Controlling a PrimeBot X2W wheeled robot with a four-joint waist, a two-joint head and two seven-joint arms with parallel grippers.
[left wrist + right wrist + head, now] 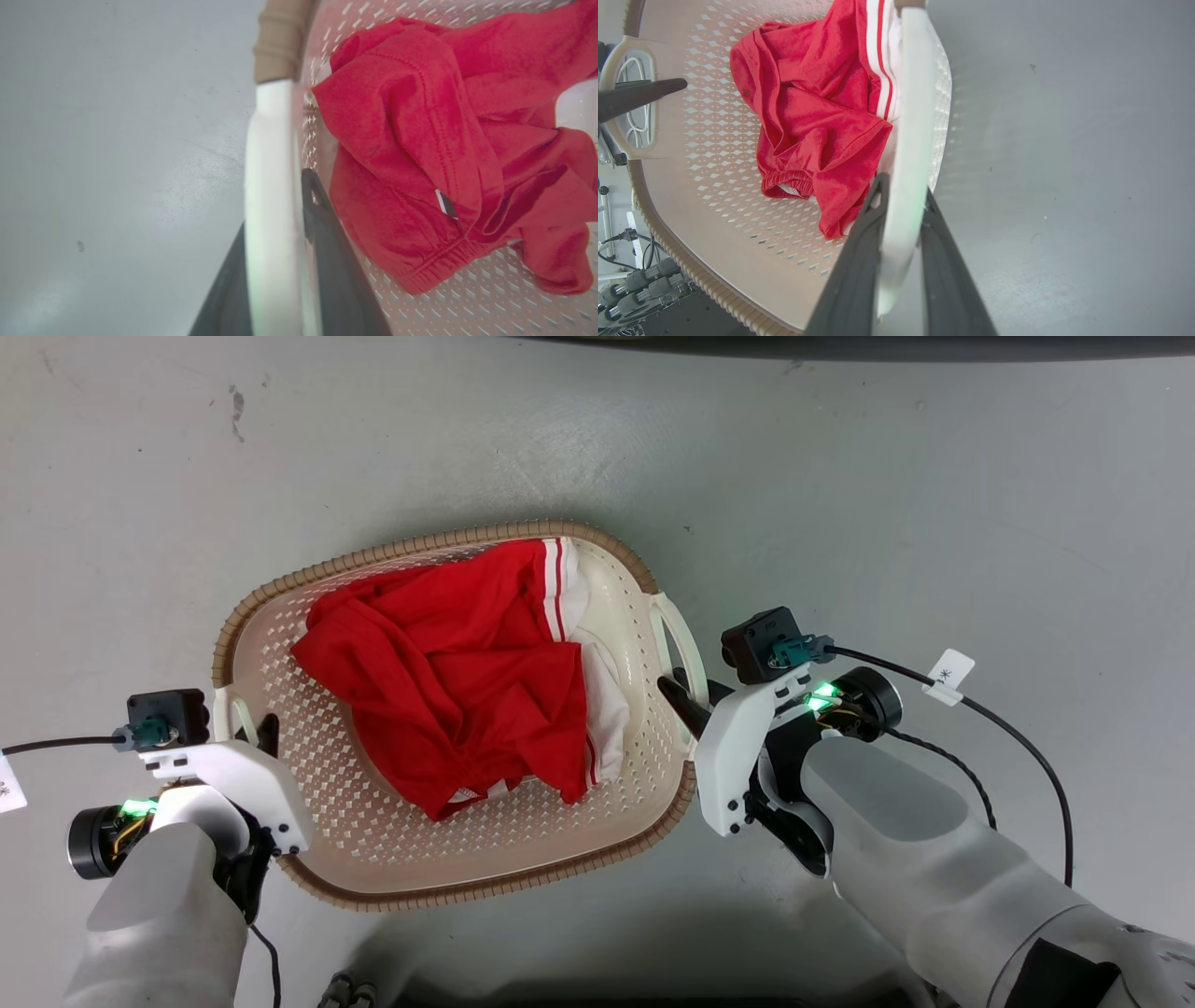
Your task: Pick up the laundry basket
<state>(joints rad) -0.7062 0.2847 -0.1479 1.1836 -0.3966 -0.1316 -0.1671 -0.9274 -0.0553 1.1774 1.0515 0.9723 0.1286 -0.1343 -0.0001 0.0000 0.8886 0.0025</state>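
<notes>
The laundry basket (373,831) is seen against the grey floor, cream-white with a brown braided rim, and holds a red garment (448,681) with white stripes. My left gripper (254,728) is shut on the basket's left white handle (271,186), which runs between the two dark fingers (327,252) in the left wrist view. At the opposite side, my right gripper (691,702) is shut on the right white handle (910,116), clamped between its fingers (859,261). Whether the basket is off the floor cannot be told.
Bare grey floor (934,523) surrounds the basket. A dark edge (840,345) runs along the top of the head view. A black cable (1027,747) trails from my right wrist. Base parts and cables (635,284) sit beyond the basket's near rim.
</notes>
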